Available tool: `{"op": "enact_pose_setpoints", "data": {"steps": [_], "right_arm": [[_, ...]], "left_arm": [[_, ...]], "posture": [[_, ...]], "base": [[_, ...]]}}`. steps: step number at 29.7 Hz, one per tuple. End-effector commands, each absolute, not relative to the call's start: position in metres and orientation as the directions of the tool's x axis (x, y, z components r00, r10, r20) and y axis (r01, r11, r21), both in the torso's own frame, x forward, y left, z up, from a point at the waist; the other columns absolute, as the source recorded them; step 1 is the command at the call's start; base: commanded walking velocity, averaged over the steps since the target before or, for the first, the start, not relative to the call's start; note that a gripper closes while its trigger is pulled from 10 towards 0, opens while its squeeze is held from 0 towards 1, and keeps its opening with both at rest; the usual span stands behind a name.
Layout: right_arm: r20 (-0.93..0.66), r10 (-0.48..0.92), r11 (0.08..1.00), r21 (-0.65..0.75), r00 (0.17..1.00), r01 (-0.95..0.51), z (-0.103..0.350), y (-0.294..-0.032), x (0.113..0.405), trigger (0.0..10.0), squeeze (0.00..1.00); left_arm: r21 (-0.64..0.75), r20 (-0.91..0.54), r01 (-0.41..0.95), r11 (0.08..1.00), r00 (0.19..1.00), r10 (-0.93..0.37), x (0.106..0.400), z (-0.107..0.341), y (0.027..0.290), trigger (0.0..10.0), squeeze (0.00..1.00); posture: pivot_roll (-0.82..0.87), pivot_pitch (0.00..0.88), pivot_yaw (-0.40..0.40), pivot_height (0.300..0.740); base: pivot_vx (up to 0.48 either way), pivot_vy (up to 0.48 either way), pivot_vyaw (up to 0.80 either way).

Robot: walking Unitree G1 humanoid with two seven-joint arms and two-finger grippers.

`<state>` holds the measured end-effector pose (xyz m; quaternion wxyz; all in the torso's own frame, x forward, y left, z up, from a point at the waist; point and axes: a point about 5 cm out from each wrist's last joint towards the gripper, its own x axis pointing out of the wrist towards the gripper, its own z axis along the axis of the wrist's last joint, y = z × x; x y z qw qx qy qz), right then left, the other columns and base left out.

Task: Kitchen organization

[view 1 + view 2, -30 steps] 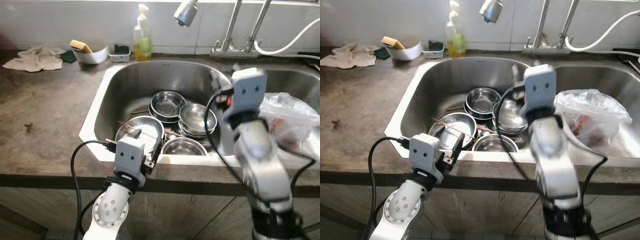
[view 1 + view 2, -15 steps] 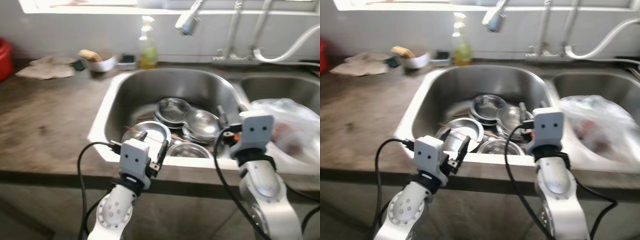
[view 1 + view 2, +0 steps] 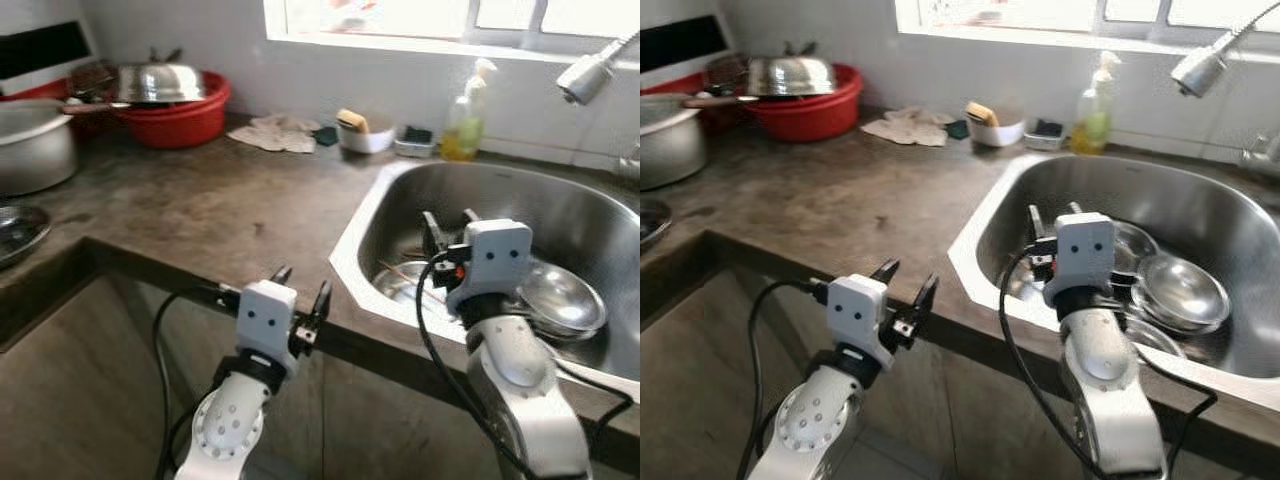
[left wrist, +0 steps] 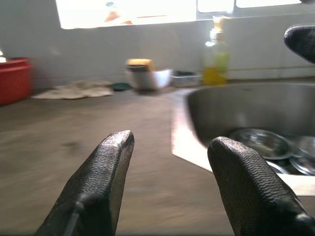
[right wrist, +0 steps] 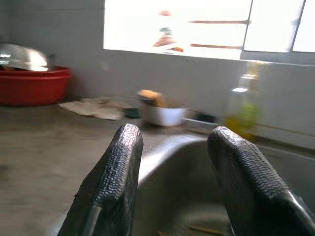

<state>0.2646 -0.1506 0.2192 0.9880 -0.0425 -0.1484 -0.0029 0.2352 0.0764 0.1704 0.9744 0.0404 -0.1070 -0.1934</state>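
At the front edge of the dark stone surface (image 3: pixel 180 210), the left end effector (image 3: pixel 300 292) is held level just off the edge, to the left of the sink (image 3: pixel 400 190). Its two black fingers (image 4: pixel 106 172) are spread apart and grip nothing.

The right end effector (image 3: pixel 445 220) is raised over the near rim of the sink, pointing toward the back wall. Its fingers (image 5: pixel 118 172) are likewise spread, with nothing between them.

Inside the steel sink basin lie several steel bowls (image 3: pixel 560 295), stacked and overlapping toward the right side, with thin sticks (image 3: pixel 400 272) lying across the ones nearest the front rim. A spray tap head (image 3: pixel 585 75) hangs above the basin at upper right.

Along the back wall, behind the sink's left corner, stand a bottle of yellow dish liquid (image 3: pixel 462 125), a small dark tray (image 3: pixel 413 140) just beside it, and a white bowl holding a yellow sponge (image 3: pixel 360 128). A crumpled cloth (image 3: pixel 275 135) lies on the surface to the left of the white bowl.

Farther left, a red basin (image 3: pixel 175 115) carries a steel lid (image 3: pixel 160 82). A large grey pot (image 3: pixel 35 145) stands near it at the far left, and a steel dish (image 3: pixel 18 230) sits at the left border.
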Motion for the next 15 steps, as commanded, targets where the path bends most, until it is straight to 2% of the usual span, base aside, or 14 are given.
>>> {"op": "enact_pose_setpoints", "data": {"steps": [1,6,13,15], "right_arm": [[0.298,0.043,0.998,-0.062,0.953,-0.026,0.222,-0.1411,0.2675,10.0,0.0],[0.293,0.05,0.998,-0.048,0.955,-0.038,0.222,-0.139,0.2698,10.0,0.0],[0.29,0.072,0.997,-0.045,0.954,-0.062,0.222,-0.1347,0.2712,10.0,0.0],[0.291,0.075,0.997,-0.046,0.954,-0.065,0.2225,-0.1338,0.2716,10.0,0.0]], "left_arm": [[0.146,0.18,0.356,0.923,0.908,-0.379,0.2364,0.1679,0.0814,10.0,0.0],[0.14,0.181,0.348,0.927,0.912,-0.369,0.2369,0.1681,0.0818,10.0,0.0],[0.153,0.166,0.34,0.928,0.917,-0.364,0.2396,0.1664,0.0825,10.0,0.0],[0.156,0.169,0.331,0.931,0.919,-0.356,0.24,0.1663,0.0836,10.0,0.0]], "posture": [[0.14,0.042,-0.025,0.74],[0.15,0.049,-0.029,0.74],[0.15,0.057,-0.03,0.74],[0.15,0.058,-0.029,0.74]], "base": [[0.0,0.0,0.8],[0.0,0.0,0.8],[0.0,0.474,0.8],[0.0,0.0,0.8]]}}
